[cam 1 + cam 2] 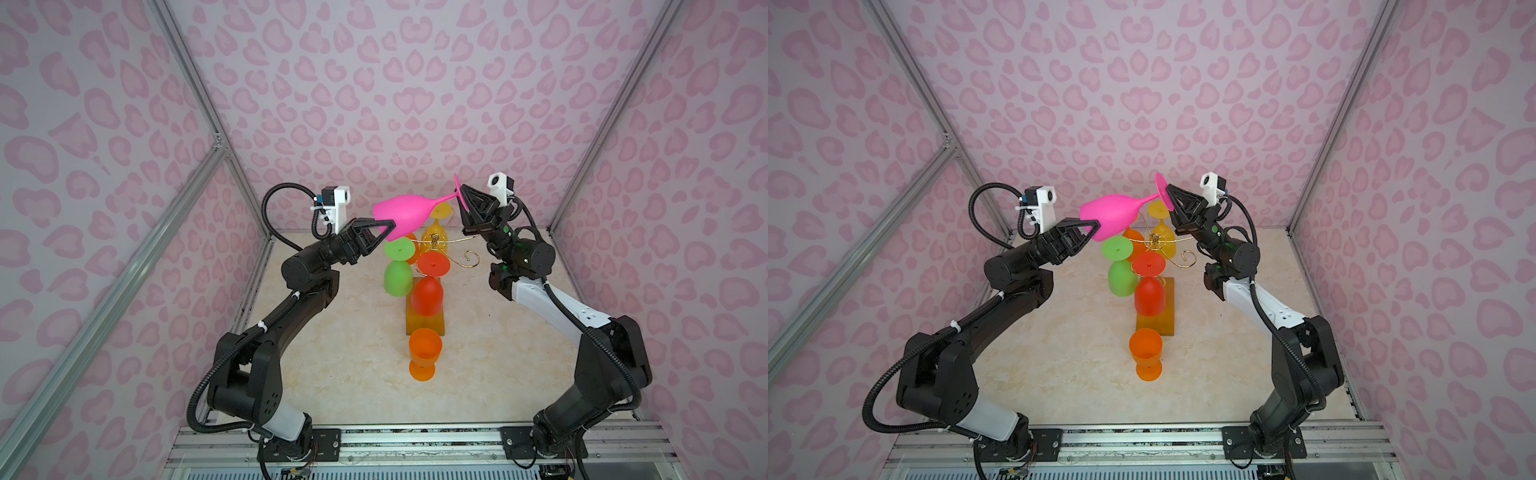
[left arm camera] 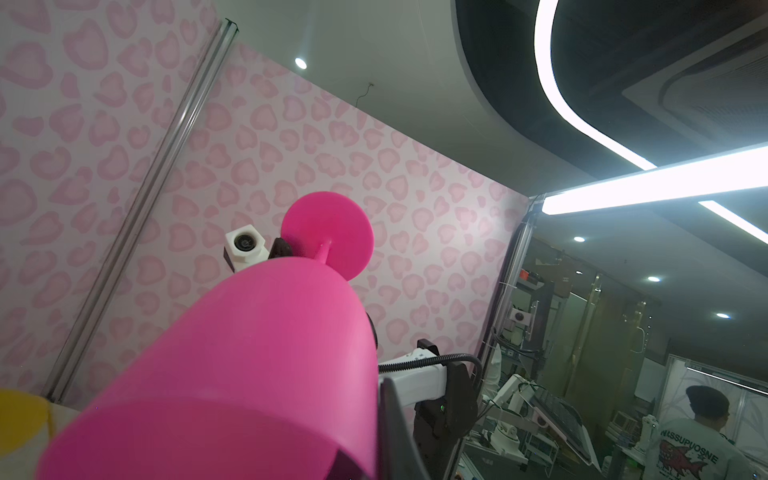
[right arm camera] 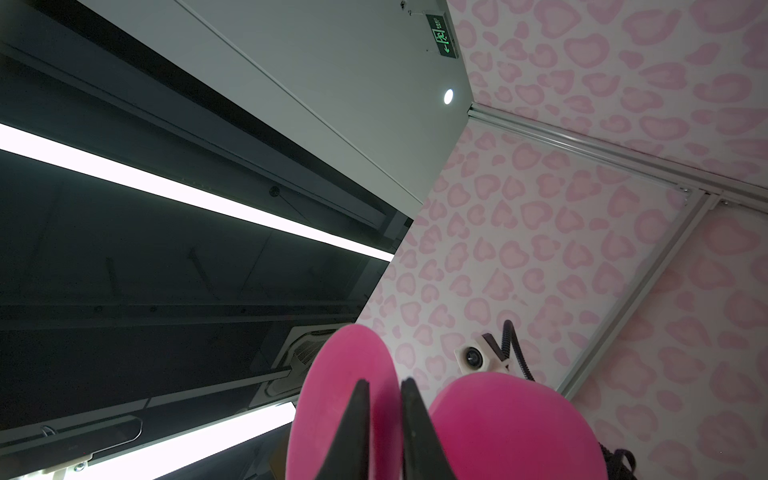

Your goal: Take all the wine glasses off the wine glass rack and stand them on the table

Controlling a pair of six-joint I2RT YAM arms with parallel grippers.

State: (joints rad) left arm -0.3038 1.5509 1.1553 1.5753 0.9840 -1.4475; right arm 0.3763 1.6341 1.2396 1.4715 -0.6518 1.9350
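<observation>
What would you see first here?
A bright pink glass lies sideways in the air above the rack, the left gripper shut on its bowl and the right gripper at its foot. A green glass and a red glass hang upside down on it; an orange glass stands upright in front.

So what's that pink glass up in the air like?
The pink glass is opaque and plastic-looking, with a wide bowl, a thin stem and a flat round foot. It lies sideways in the air above the rack. The left tool is clamped on the bowl's rim. The right tool sits at the foot, but whether it grips is unclear.
</observation>
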